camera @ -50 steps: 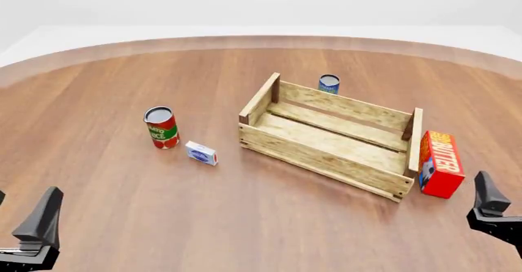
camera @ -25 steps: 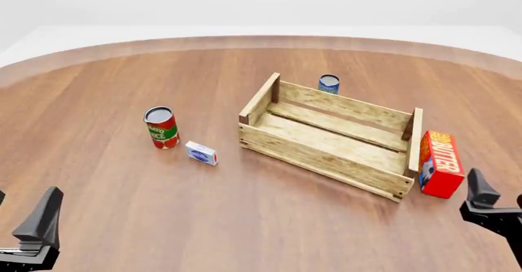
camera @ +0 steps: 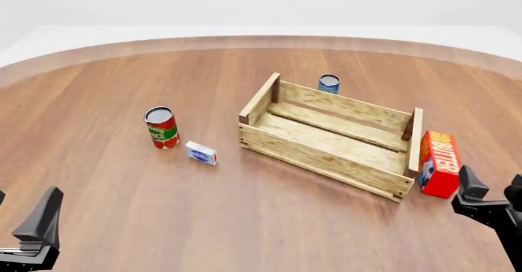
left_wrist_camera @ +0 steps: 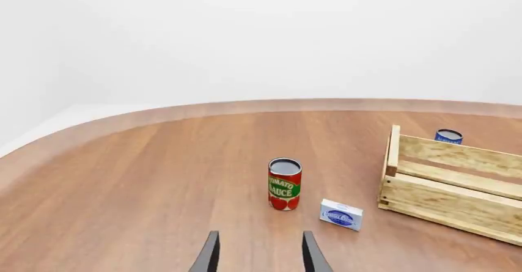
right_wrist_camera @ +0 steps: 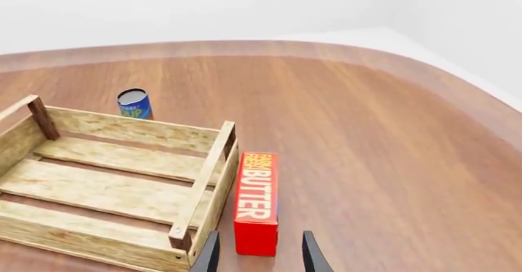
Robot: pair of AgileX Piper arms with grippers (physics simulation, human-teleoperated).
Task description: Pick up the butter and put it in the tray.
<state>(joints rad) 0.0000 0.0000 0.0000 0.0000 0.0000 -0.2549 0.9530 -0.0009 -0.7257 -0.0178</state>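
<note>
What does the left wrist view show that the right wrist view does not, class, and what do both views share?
Only the left wrist view shows the tomato sauce can and the small white-and-blue box, with the open left gripper in the foreground. Only the right wrist view shows the butter, standing just outside the end board of the tray, and the open right gripper near it. Both show the tray, the blue can beyond it, and the wooden table.
</note>
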